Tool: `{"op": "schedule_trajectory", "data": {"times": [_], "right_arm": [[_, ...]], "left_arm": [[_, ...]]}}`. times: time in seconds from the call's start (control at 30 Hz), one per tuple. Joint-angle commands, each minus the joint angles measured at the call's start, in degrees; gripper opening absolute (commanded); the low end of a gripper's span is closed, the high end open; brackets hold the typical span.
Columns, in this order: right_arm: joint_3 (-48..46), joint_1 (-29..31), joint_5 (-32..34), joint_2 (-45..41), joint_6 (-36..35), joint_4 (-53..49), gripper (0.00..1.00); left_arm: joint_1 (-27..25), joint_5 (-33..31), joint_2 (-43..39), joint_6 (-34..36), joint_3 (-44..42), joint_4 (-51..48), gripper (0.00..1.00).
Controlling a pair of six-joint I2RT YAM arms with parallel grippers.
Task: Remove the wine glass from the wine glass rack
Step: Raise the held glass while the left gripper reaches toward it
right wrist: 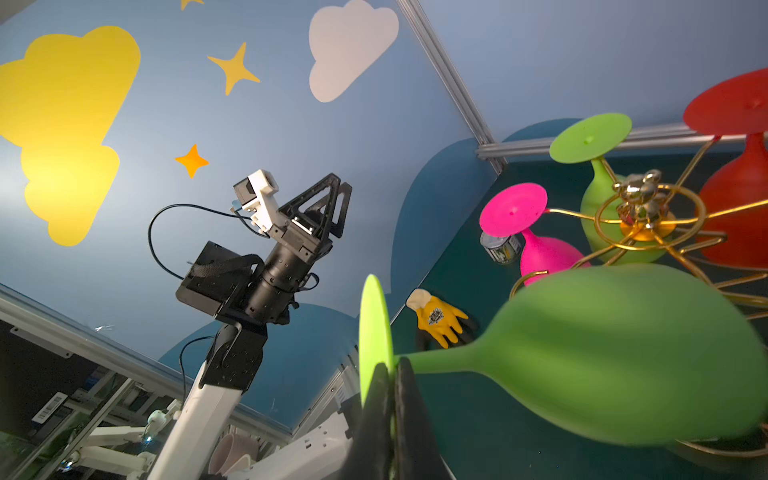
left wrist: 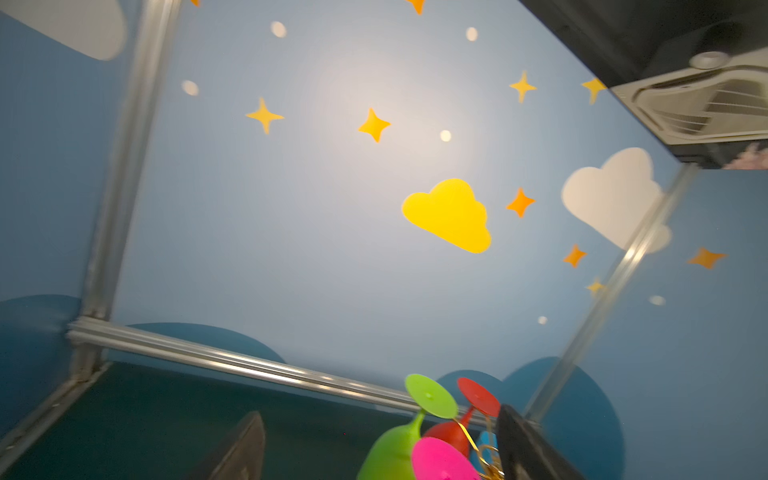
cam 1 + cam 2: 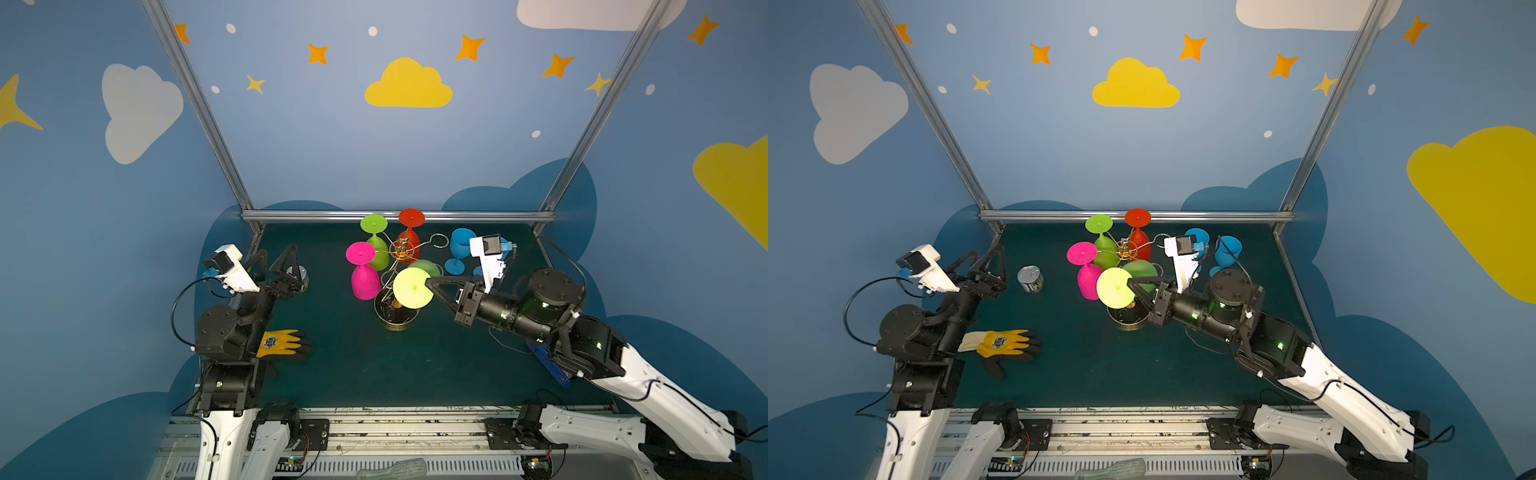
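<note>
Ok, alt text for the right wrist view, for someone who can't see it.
The right gripper has its fingers shut on the foot of a lime green wine glass whose bowl fills the foreground. Behind, the gold wine glass rack carries a pink glass, a green glass and a red glass upside down.

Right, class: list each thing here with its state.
Yellow-green glass: sideways, foot pinched by right gripper
Left gripper: open, empty
Pink glass: hanging upside down on rack
Green glass: hanging upside down
Red glass: hanging upside down
Blue glass: upright on table
Can: upright
Glove: lying flat
</note>
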Motion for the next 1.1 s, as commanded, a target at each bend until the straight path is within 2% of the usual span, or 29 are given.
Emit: {"op": "schedule_trajectory", "data": {"times": [0.0,0.13,0.2,0.3,0.4,0.6,0.8,1.07], "right_arm": [[3.4,-0.7,-1.3,0.2,-5.2,1.7,0.00],[6.3,-2.8,-3.7,1.2,-6.7,1.0,0.00],[7.4,-3.8,-5.6,1.7,-7.0,1.1,0.00],[8.3,-5.2,-6.8,2.4,-8.0,0.8,0.00],[8.5,-7.2,-8.2,3.4,-9.1,0.8,0.00],[10.6,-10.9,-14.5,7.9,-10.1,2.4,0.00],[12.5,-12.0,-19.2,12.3,-9.2,5.9,0.00],[12.9,-12.0,-22.1,15.2,-7.8,8.9,0.00]], "left_arm": [[0.2,17.4,2.0,-6.4,3.0,-2.1,0.83],[0.2,31.2,7.2,-12.9,7.4,1.9,0.79],[0.1,38.8,10.5,-18.0,8.9,7.3,0.77],[-0.5,47.0,15.1,-25.9,9.7,17.3,0.76],[-2.6,52.4,19.1,-27.2,12.5,18.6,0.75],[-10.4,54.2,23.1,-16.4,18.0,7.4,0.73],[-13.6,54.8,25.7,-15.4,19.2,7.5,0.72],[-14.8,53.7,28.0,-13.6,19.6,7.0,0.72]]}}
